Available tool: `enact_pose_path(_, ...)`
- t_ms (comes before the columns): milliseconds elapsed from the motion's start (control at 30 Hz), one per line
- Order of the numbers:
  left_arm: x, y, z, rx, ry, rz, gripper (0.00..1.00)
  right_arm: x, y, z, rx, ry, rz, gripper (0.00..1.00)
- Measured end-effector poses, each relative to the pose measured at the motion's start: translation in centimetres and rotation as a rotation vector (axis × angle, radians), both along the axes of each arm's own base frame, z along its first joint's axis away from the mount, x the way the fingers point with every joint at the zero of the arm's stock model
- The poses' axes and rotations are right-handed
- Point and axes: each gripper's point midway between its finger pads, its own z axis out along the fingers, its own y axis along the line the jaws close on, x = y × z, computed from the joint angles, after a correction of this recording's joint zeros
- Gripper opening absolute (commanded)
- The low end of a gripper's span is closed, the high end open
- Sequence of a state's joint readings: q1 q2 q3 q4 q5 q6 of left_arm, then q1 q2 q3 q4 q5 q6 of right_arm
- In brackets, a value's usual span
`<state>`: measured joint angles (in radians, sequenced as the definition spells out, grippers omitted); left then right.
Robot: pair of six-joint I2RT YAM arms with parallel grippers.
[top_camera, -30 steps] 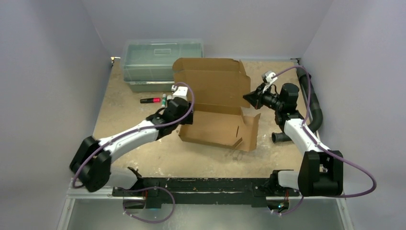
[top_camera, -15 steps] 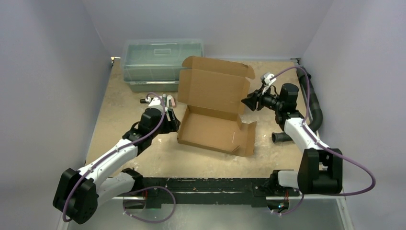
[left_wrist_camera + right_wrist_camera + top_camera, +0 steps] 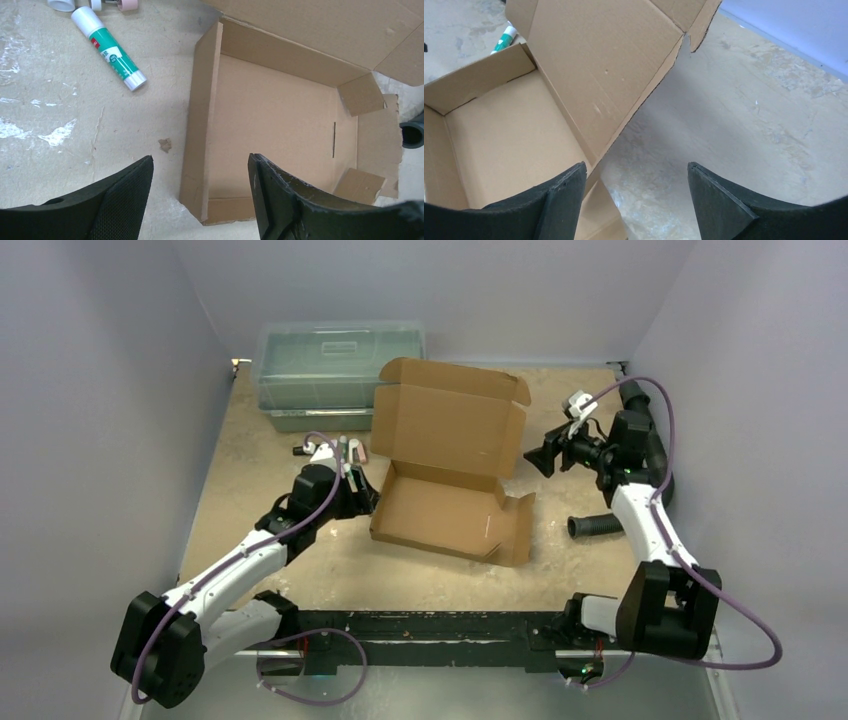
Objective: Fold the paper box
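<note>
Pale lilac walls (image 3: 100,390) close in a scuffed tan counter (image 3: 400,575), a clear lidded bin (image 3: 335,360) at its far edge. The paper box (image 3: 445,505) sits mid-counter: lid upright, left wall standing, right panel splayed outward. That panel likely needs raising next; press along its crease while bracing the opposite wall, or the box may skid. The left hand (image 3: 200,162) hangs spread over the left wall, the right hand (image 3: 636,170) spread beside the lid, both empty. A glue stick (image 3: 109,56) lies close by.
</note>
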<state>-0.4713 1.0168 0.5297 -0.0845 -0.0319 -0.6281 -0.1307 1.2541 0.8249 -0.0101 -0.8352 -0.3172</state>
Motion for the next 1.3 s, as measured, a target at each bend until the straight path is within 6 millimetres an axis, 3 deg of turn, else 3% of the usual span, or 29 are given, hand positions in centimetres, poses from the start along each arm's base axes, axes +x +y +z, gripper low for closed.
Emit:
enact_pose_path(200,0.1,-0.2,0.2,-0.021,0.000,0.006,0.69,-2.4,-0.3,1.3,-0.057,-0.031,0.077,0.95)
enact_pose_path(267,0.2,-0.2,0.4,-0.023,-0.010,0.010,0.77,-3.7,0.1,1.4,-0.086,-0.046,0.124,0.99)
enact_pose_path(367,0.9,0.0,1.0,-0.026,-0.046,0.024,0.98,-5.5,0.6,1.4,-0.106,-0.051,0.176,0.99)
enact_pose_path(400,1.3,0.1,1.3,-0.023,-0.061,0.032,0.99,-6.1,0.8,1.2,-0.104,-0.050,0.194,0.99)
enact_pose_path(567,4.3,0.9,3.3,-0.073,-0.151,0.049,0.99,-8.5,1.8,-0.9,-0.062,0.016,0.247,0.99)
enact_pose_path(733,8.4,1.9,4.6,-0.167,-0.251,0.036,0.96,-9.0,1.9,-1.4,-0.044,0.043,0.252,0.99)
enact_pose_path(933,12.0,-0.4,3.9,-0.165,-0.277,-0.133,0.97,-9.3,1.9,-1.1,-0.044,0.031,0.258,0.99)
enact_pose_path(1033,13.3,-1.1,5.0,-0.129,-0.307,-0.197,0.96,-9.4,1.9,-0.9,-0.045,0.019,0.264,0.99)
enact_pose_path(1167,15.6,-1.7,7.3,-0.100,-0.360,-0.245,0.88,-9.5,1.9,-0.9,-0.046,0.020,0.262,0.99)
enact_pose_path(1300,16.6,-2.0,7.0,-0.097,-0.353,-0.270,0.85,-9.5,1.9,-0.9,-0.046,0.020,0.262,0.99)
